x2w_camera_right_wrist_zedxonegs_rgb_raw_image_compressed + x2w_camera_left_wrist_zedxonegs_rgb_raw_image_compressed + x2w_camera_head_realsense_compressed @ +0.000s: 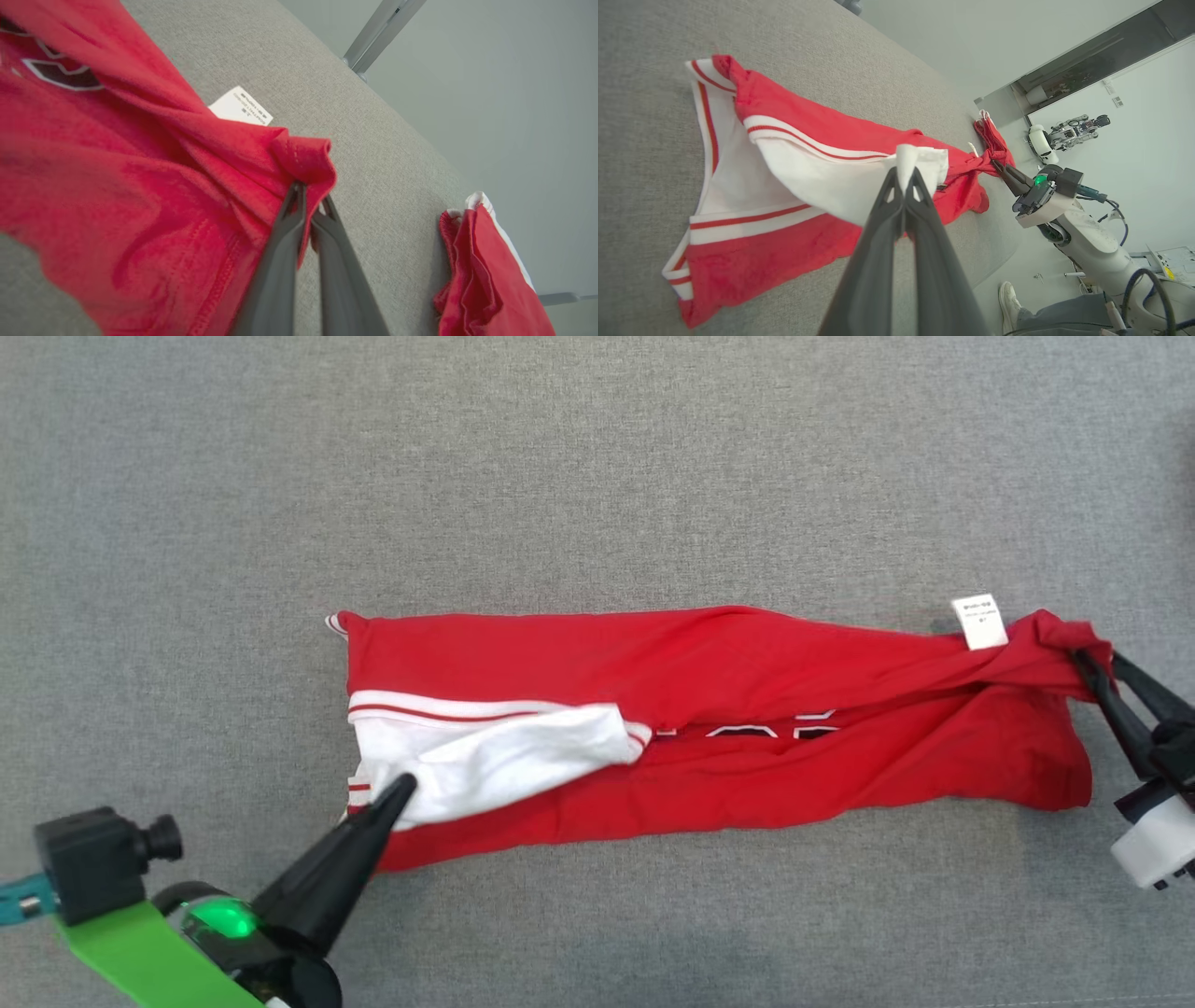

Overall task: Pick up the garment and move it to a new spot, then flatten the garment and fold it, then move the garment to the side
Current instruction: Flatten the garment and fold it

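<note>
The garment is a red shirt with white, red-striped sleeves, folded into a long band across the grey cloth surface. My left gripper is shut on the white sleeve at the shirt's left end; the left wrist view has white cloth pinched between its fingertips. My right gripper is shut on the bunched red hem at the right end. In the right wrist view that hem folds over the closed fingertips. A white care label sticks out near the right end.
The grey padded surface spreads wide on all sides of the shirt. A second red and white garment lies near the surface's edge beyond my right gripper. A person's shoe stands on the floor by the robot's base.
</note>
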Motion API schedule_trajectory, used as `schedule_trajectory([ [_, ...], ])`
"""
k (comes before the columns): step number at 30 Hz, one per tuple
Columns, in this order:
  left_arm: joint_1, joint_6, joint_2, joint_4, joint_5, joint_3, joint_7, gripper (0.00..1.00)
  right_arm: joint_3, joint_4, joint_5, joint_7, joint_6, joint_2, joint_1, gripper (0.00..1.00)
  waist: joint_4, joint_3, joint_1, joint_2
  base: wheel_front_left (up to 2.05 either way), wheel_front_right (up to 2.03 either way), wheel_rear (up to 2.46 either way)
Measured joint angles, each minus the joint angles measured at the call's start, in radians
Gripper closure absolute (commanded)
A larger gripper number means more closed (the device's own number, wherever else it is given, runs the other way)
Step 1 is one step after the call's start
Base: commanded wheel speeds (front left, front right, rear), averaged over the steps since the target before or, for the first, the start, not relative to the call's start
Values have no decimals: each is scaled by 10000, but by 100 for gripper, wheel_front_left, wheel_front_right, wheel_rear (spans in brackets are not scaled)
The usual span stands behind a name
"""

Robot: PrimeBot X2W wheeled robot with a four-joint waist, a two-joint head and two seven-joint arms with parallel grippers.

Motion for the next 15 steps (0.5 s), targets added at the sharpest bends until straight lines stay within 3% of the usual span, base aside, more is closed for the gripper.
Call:
schedule_trajectory([
  [15, -43, -238, -686, 261, -192, -938, 380, 100, 1647, 777, 178, 412, 2, -562, -2346, 100, 190, -50, 1, 0, 0, 0, 0],
])
